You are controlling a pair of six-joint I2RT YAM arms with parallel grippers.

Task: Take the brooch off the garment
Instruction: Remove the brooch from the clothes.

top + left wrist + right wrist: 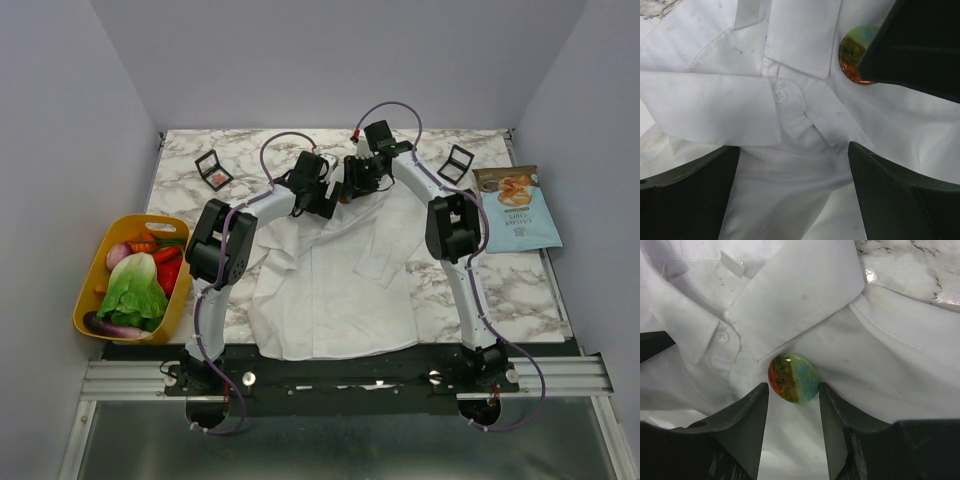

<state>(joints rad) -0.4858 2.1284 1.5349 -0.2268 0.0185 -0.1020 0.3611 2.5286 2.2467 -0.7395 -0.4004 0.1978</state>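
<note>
Your right claw (792,394) straddling the brooch (793,378) on the white shirt (900,355), grip unclear, your left claw (794,146) spread wide above the collar (800,35)

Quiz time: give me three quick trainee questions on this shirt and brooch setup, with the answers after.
1. Fill in: the left gripper hangs open over the shirt's ____.
2. True or false: the brooch lies clear of the shirt.
3. Which gripper's fingertips flank the brooch? A. left gripper B. right gripper

Key: 1 collar; 2 false; 3 B.
</note>
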